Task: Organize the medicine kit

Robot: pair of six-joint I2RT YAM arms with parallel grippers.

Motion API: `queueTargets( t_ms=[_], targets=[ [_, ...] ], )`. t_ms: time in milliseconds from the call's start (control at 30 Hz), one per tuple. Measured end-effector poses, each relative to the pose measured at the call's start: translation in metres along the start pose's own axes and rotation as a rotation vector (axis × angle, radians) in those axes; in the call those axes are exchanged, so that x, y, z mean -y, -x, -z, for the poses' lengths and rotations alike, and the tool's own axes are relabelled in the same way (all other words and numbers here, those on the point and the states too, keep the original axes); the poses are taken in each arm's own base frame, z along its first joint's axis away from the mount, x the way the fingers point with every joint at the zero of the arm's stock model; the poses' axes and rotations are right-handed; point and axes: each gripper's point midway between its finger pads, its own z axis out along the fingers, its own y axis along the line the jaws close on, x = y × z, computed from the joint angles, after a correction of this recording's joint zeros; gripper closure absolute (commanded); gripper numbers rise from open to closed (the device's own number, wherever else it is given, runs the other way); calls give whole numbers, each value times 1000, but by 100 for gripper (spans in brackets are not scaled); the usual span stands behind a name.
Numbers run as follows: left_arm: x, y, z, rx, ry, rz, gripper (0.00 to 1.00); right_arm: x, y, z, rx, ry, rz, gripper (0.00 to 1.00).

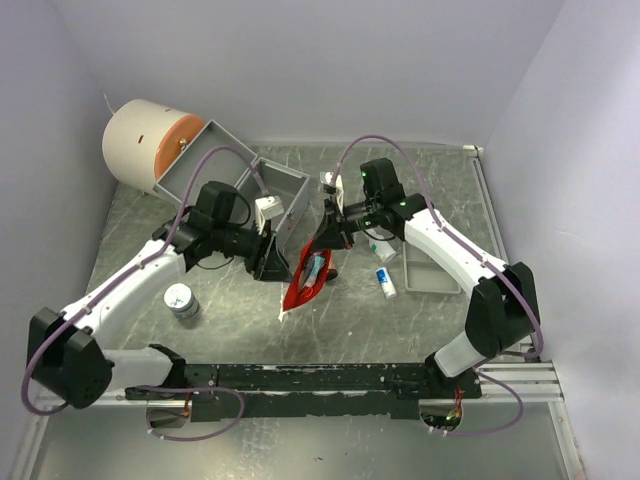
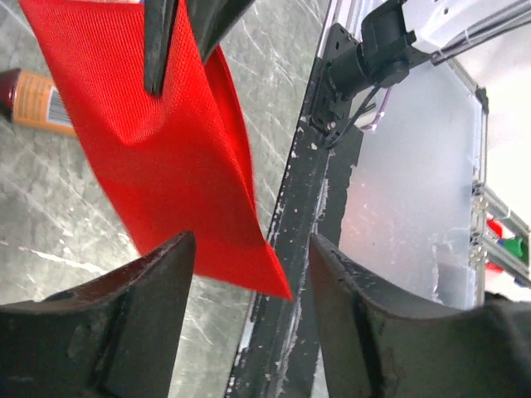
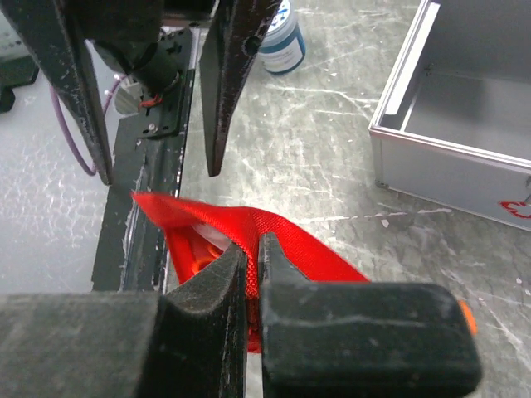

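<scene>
Pouch [image 3: 299, 249] of red fabric pinched tight by right gripper [image 3: 253, 257]; left gripper [image 2: 250, 242] stands jaws spread, holding nothing

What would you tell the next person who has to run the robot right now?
Left gripper: open beside the pouch, not gripping it.
Right gripper: shut on the pouch's edge; the pouch hangs from it in front of the case.
Case: open, lid back.
Done: pouch picked up.
Left: pouch is not yet in the case; a jar and a bottle sit loose on the table.
</scene>
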Motion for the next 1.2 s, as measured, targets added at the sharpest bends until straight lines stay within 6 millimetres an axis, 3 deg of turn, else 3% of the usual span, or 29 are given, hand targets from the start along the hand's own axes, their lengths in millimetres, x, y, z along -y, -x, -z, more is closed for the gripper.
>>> queueTargets(
  t_ms=[100, 400, 633, 800, 933, 1200],
  targets=[
    [4, -1, 5, 57, 34, 6, 20, 0, 8, 3, 16, -29, -18, 100],
    [3, 24, 39, 430, 254, -35, 21, 0, 38, 24, 87, -157, -118, 100],
    [3, 40, 57, 643, 300, -86, 20, 7, 52, 36, 122, -282, -268, 100],
    [7, 51, 58, 740, 257, -138, 20, 10, 75, 54, 172, -366, -343, 100],
    [5, 47, 55, 783, 236, -167, 17, 10, 91, 74, 223, -426, -389, 100],
    [20, 70, 57, 859, 161, -277, 17, -9, 117, 95, 300, -425, -419, 100]
  ],
)
